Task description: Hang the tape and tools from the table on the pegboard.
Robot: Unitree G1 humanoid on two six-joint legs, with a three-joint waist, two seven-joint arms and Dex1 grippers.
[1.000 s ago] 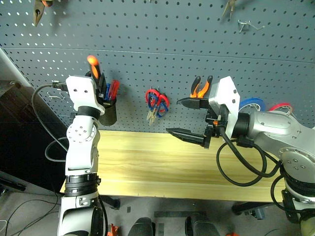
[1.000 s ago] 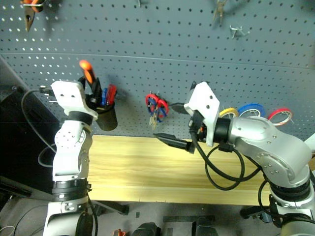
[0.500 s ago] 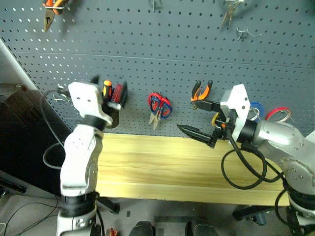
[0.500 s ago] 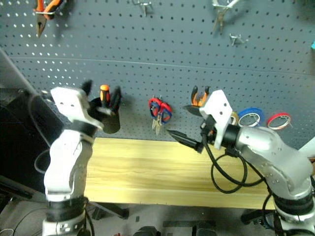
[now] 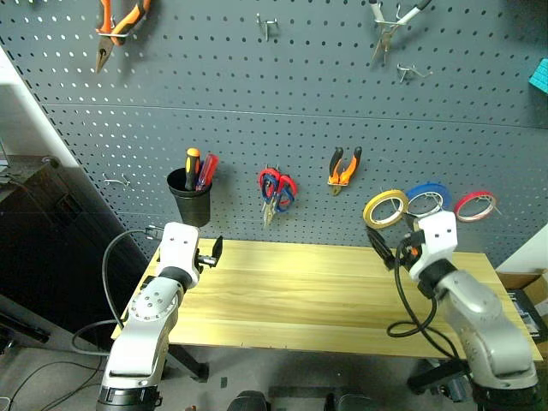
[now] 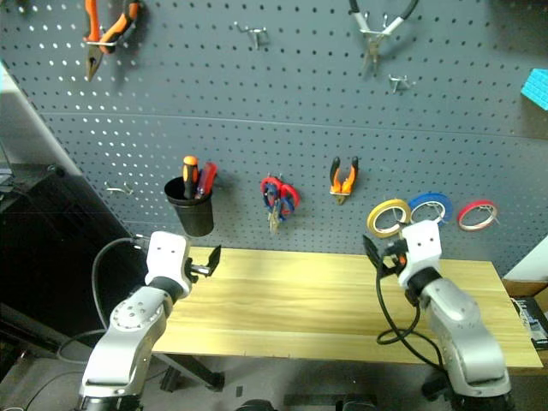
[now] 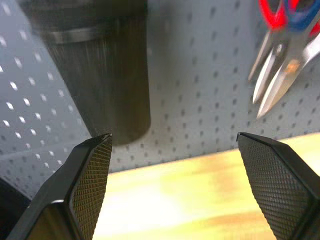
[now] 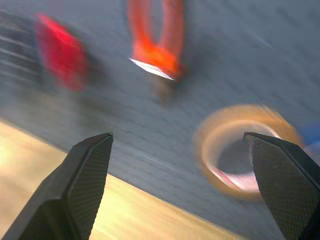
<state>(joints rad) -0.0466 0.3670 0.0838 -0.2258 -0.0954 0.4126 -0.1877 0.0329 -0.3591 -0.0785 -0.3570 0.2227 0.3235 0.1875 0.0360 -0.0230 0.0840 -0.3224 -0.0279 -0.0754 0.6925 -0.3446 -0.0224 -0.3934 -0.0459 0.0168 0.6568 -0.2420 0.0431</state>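
the tape (image 5: 384,207), pliers (image 5: 343,168), scissors (image 5: 276,190) and screwdriver (image 5: 192,163) in its cup (image 5: 189,195) all sit on the pegboard (image 5: 282,103); the tabletop (image 5: 300,295) is bare. left tool (image 5: 208,253) and right tool (image 5: 384,249) hover released over the near ends. hanging looks finished; next is only resting the arms.

You see three tape rolls on the pegboard (image 5: 257,94): one yellowish tape (image 5: 384,207), one blue roll (image 5: 428,199), one red roll (image 5: 475,205). You count two orange-handled pliers, small pliers (image 5: 343,169) and larger pliers (image 5: 118,21). One black cup (image 5: 189,197) holds screwdrivers. Two grippers show: left gripper (image 5: 211,253), right gripper (image 5: 383,250).
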